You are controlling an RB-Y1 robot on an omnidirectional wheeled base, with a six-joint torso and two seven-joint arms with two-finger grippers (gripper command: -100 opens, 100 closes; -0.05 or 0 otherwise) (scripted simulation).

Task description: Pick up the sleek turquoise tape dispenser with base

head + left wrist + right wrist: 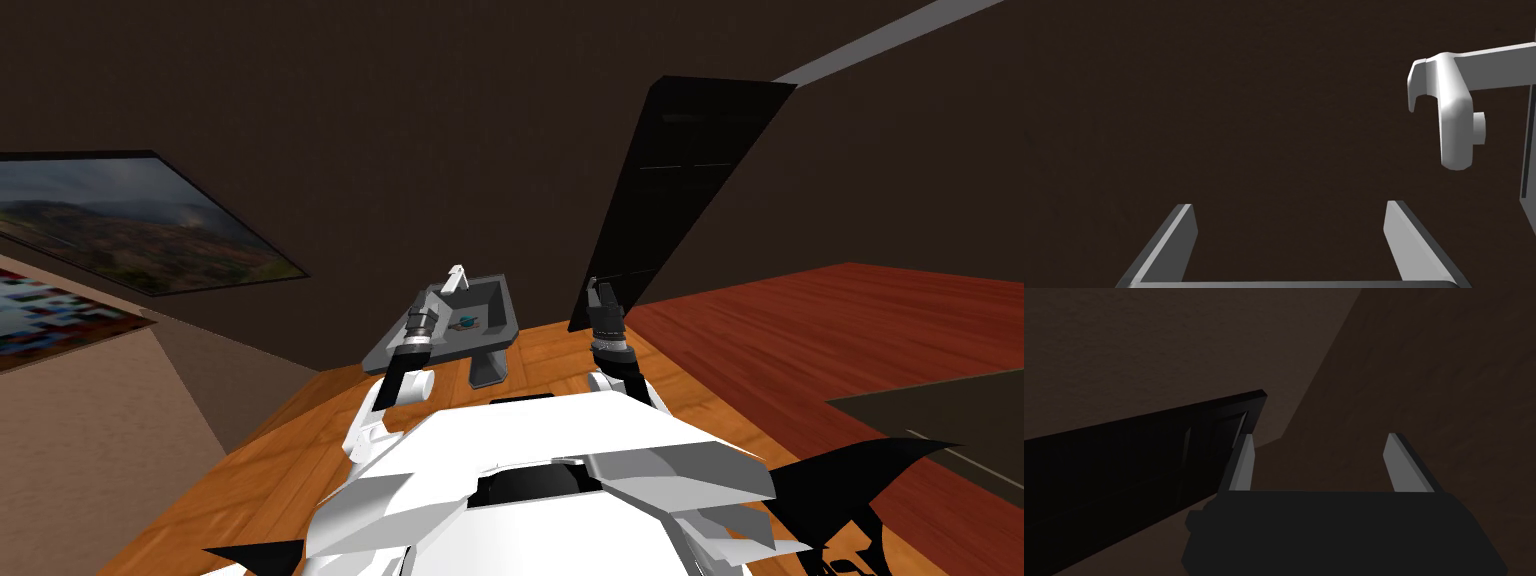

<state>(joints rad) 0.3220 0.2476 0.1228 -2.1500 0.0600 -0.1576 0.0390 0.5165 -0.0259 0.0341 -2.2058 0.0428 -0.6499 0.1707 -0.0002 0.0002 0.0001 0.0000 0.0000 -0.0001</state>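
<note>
A dark brown wall (pixel 400 120) stands ahead of the robot, with a black door (pixel 680 190) in it on the right. Against the wall, over a wooden floor (pixel 560 350), stands a dark grey pedestal sink (pixel 508 310) with a pale faucet (pixel 1449 110) at its back edge. The turquoise tape dispenser (pixel 466 322) lies in the sink's basin as a small spot of colour, forward of the faucet.

The left gripper (pixel 1289 210) hovers at the sink's left rim, its fingers spread wide with nothing between them. It faces the wall, with the faucet off to one side. The right gripper (pixel 1319 438), equally wide and empty, is raised near the door, well apart from the sink.

The left arm is plainly the nearer. The dispenser lies just to that gripper's right and probably below its line of sight, so the reach likely calls for a shift inward and a tilt down into the basin. The dispenser's long axis is too small to tell, and no label or writing can be read.
</note>
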